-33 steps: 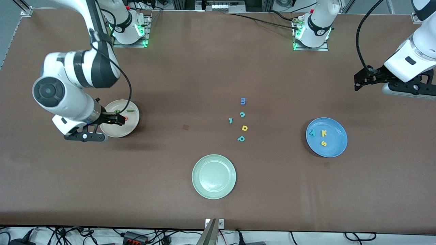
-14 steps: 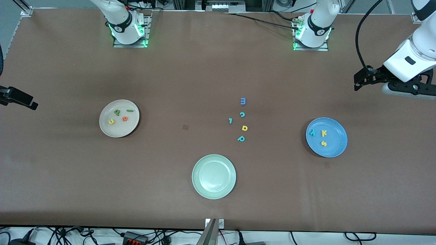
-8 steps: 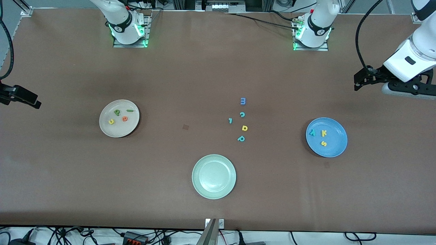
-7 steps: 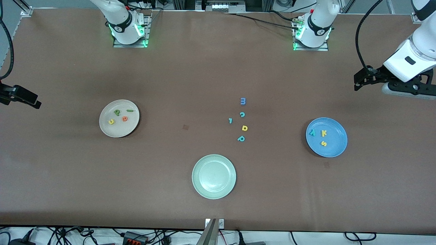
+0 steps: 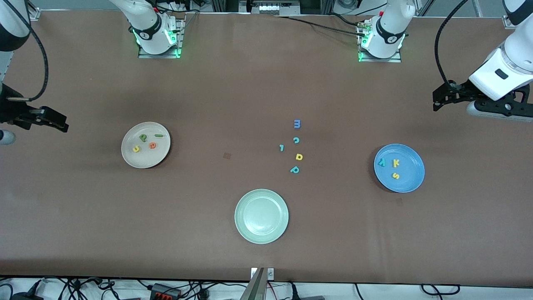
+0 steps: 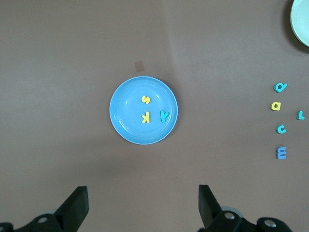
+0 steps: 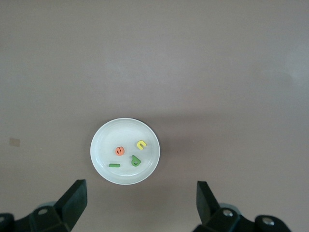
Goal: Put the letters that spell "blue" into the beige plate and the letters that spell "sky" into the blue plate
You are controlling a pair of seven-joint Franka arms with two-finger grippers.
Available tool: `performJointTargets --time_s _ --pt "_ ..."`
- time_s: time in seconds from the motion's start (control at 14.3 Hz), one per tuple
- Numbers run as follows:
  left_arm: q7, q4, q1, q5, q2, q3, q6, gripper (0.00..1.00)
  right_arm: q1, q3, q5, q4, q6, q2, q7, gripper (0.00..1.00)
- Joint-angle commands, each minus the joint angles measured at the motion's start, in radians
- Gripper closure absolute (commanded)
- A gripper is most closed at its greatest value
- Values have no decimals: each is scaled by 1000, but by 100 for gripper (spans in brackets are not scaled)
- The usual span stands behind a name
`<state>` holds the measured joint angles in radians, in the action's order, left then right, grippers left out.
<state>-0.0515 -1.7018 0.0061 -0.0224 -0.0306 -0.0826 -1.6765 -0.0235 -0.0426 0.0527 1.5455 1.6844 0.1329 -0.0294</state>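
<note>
The green plate (image 5: 261, 216) sits on the brown surface (image 5: 208, 83) nearest the front camera and serves as the landmark. The beige plate (image 5: 145, 145) lies farther from the camera than the green plate, toward the right arm's end. It holds four letters: a green b (image 5: 143, 138), a green l (image 5: 158, 135), a yellow u (image 5: 136, 148) and an orange e (image 5: 153, 145), all apart from one another. The blue plate (image 5: 399, 168) lies farther than the green plate too, toward the left arm's end. In it are a teal y (image 5: 381, 163), a yellow k (image 5: 396, 163) and a yellow s (image 5: 395, 176).

Five loose letters (image 5: 296, 146) lie on the surface, farther from the camera than the green plate, between the other two plates: a blue m, teal c, small teal l, yellow d and teal p.

The right end effector (image 5: 49, 118) hangs over the right arm's end of the surface, well apart from the beige plate, fingers spread wide and empty. The left end effector (image 5: 444, 96) hangs over the left arm's end, also spread wide and empty, well apart from the blue plate.
</note>
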Motion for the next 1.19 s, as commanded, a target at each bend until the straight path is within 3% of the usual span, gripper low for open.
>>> performJointTargets --time_s 0.0,0.28,1.12 --pt "-16 34 2 19 15 -2 21 0 2 3 12 117 14 -116 12 0" --pt "-16 34 2 19 15 -2 21 0 5 -5 1 67 -77 -119 14 0" --pt "-19 34 2 18 15 -2 21 0 10 -8 -5 38 -32 -110 12 0"
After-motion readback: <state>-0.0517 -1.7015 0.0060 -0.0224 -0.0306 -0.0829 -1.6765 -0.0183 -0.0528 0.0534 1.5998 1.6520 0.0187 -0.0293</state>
